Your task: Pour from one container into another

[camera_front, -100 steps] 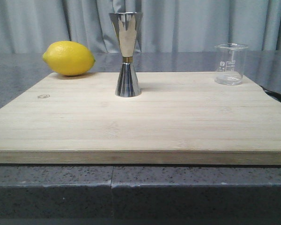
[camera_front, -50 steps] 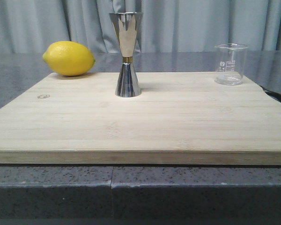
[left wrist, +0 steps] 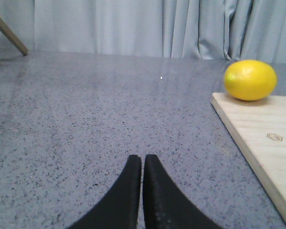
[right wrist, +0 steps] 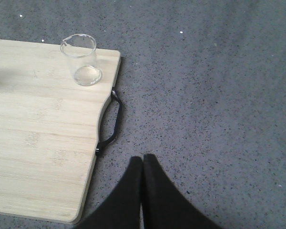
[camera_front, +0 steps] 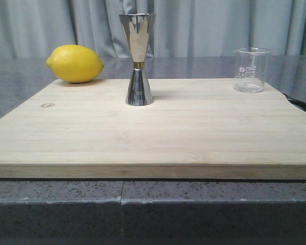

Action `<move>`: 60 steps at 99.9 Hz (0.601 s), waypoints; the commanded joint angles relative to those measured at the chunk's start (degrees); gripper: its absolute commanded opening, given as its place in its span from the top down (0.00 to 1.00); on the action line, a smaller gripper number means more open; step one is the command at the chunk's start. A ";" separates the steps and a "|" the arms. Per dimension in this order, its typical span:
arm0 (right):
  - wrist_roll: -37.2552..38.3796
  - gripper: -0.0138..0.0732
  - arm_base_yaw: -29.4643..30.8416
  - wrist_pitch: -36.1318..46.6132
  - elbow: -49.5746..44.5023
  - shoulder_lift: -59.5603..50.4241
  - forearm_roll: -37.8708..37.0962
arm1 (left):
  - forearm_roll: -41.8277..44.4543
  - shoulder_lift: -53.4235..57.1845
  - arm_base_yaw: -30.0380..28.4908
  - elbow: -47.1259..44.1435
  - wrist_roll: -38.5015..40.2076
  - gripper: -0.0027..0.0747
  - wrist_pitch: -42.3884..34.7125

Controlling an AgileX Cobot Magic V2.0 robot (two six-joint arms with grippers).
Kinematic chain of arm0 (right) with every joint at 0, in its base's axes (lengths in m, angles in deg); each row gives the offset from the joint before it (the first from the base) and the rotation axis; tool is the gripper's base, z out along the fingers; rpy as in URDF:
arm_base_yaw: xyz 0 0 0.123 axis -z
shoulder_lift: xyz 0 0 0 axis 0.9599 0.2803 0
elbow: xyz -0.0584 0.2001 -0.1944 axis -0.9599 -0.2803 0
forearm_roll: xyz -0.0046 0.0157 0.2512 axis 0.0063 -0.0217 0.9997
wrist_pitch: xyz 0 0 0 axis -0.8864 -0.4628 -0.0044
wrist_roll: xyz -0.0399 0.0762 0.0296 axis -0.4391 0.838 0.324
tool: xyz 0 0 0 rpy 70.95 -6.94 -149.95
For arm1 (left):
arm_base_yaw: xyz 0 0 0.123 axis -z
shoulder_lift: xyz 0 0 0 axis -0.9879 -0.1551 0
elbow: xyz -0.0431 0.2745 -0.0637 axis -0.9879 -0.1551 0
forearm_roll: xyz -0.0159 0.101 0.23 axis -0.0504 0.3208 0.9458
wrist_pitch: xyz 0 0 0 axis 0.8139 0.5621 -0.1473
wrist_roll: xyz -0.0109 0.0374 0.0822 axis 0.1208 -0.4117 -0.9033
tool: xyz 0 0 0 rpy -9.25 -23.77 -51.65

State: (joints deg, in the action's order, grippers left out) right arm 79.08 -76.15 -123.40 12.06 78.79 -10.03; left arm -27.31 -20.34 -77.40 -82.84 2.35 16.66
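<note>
On the far right corner of the wooden board (camera_front: 158, 132) stands the small glass beaker (camera_front: 251, 70), upright, with its pouring lip visible in the right wrist view. Well apart from it, near the middle of the board's far edge, the steel jigger (camera_front: 138, 58) stands upright on its narrower cone, with a lemon (camera_front: 74, 63) at the far left corner.

The left arm is moving lower and the right arm waits, both off the board over the grey surface (right wrist: 205, 86): the left pincer (left wrist: 142, 164) is clenched with nothing in it, and the right pincer (right wrist: 143, 164) is likewise pressed together and empty, near the board's black handle (right wrist: 110, 125).

Thin glass like this is probably light, slick and breakable, so a gentle hold around the mid-wall, below the rim, seems safest. I judge the jigger top-heavy and easy to knock over.
</note>
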 commanded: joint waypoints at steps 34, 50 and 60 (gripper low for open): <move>-0.04 0.92 0.34 3.69 1.27 0.23 -0.49 | 0.83 1.41 -0.13 -0.88 0.03 0.99 -7.94; -0.04 0.92 0.34 3.69 1.27 0.23 -0.49 | 0.83 1.41 -0.13 -0.88 0.03 0.99 -7.94; -0.04 0.92 0.34 3.69 1.27 0.23 -0.49 | 0.83 1.41 -0.13 -0.88 0.03 0.99 -7.94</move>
State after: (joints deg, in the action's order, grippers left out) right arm 79.08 -76.15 -123.40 11.96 78.79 -10.03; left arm -26.59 -20.34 -77.40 -83.43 2.35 13.73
